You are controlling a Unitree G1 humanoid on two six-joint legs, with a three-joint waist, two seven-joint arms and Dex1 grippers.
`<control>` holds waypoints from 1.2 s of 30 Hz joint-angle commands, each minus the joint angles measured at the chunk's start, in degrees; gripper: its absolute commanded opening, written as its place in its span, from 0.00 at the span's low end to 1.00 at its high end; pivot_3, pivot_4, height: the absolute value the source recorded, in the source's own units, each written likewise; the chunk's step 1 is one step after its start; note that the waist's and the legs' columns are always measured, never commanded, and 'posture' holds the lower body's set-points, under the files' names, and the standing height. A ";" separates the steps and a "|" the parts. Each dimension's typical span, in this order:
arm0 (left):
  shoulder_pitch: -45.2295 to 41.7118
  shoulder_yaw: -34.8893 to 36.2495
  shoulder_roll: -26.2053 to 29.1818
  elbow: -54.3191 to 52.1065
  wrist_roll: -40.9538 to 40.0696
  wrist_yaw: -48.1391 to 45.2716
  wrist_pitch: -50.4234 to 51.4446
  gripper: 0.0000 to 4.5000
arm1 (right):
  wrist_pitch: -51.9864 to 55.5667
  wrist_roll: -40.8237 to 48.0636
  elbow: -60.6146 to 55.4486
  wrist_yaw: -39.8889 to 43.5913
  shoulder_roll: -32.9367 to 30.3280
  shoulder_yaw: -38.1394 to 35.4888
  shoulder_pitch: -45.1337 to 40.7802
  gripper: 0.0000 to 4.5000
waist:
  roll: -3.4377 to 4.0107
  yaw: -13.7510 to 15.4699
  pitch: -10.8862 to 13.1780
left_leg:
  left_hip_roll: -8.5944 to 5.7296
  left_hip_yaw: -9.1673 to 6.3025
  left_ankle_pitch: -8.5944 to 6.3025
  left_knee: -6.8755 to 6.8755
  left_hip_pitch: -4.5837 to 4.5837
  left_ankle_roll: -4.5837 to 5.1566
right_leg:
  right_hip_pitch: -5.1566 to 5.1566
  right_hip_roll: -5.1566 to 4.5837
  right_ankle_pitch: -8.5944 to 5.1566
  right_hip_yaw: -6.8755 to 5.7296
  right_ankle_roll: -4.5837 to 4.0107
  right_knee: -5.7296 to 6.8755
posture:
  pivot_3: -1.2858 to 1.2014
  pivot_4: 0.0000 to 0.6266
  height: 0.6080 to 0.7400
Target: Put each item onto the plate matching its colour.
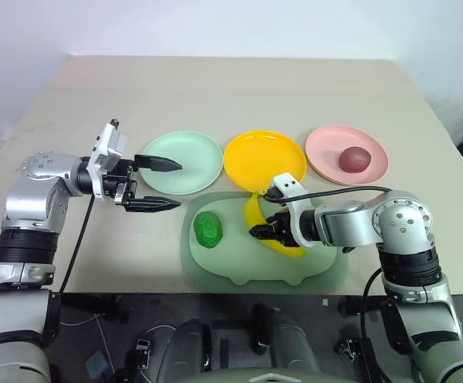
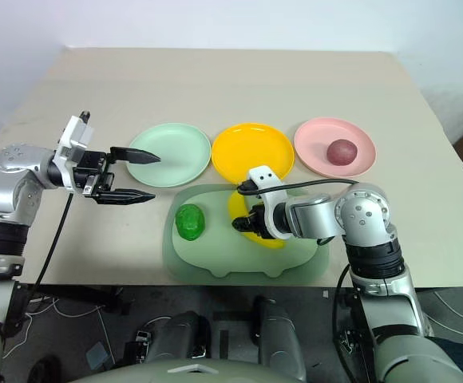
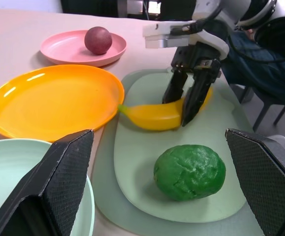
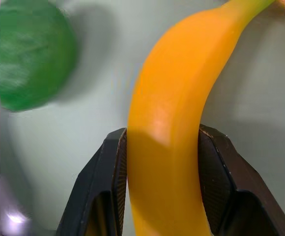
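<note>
Bright, even overhead light falls on the tabletop [image 1: 239,88], leaving soft shadows. A small glare spot sits on the banana [image 4: 167,147]; left of the right gripper [image 4: 163,162], the green vegetable [image 4: 27,59] is blurred.

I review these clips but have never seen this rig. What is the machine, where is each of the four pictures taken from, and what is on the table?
It is a two-armed humanoid robot. Two pictures look down from its head; the other two come from cameras on each wrist. On the table lie a mint green plate, a yellow plate and a pink plate holding a dark red fruit. A pale green board carries a green vegetable and a banana. The right gripper has its jaws shut on the banana. The left gripper hovers open by the green plate.
</note>
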 commanded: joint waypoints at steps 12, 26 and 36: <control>-0.37 1.87 0.52 -0.93 -0.22 -0.67 0.03 1.00 | -28.84 -15.58 -6.38 32.18 0.65 -2.92 2.71 0.36 | -0.01 0.01 0.00 | -0.07 0.05 -0.01 0.02 -0.03 0.01 | -0.04 -0.02 0.00 0.00 0.01 0.01 | 0.52 0.24 1.00; -0.55 1.97 0.44 -0.91 -0.11 -0.62 0.32 1.00 | -56.88 -44.02 8.16 30.48 6.07 -3.47 2.37 0.36 | 0.01 -0.04 0.01 | -0.11 0.11 0.00 0.02 -0.02 0.00 | -0.05 -0.03 0.01 0.00 0.01 0.02 | 0.52 0.24 1.00; -0.54 1.95 -0.11 -1.08 -0.13 -0.05 0.36 1.00 | -58.56 -49.31 16.33 33.87 6.83 -3.53 -0.98 0.36 | 0.04 -0.10 0.03 | -0.10 0.12 0.00 0.02 -0.02 0.00 | -0.05 -0.02 0.00 0.01 0.00 0.04 | 0.52 0.24 1.00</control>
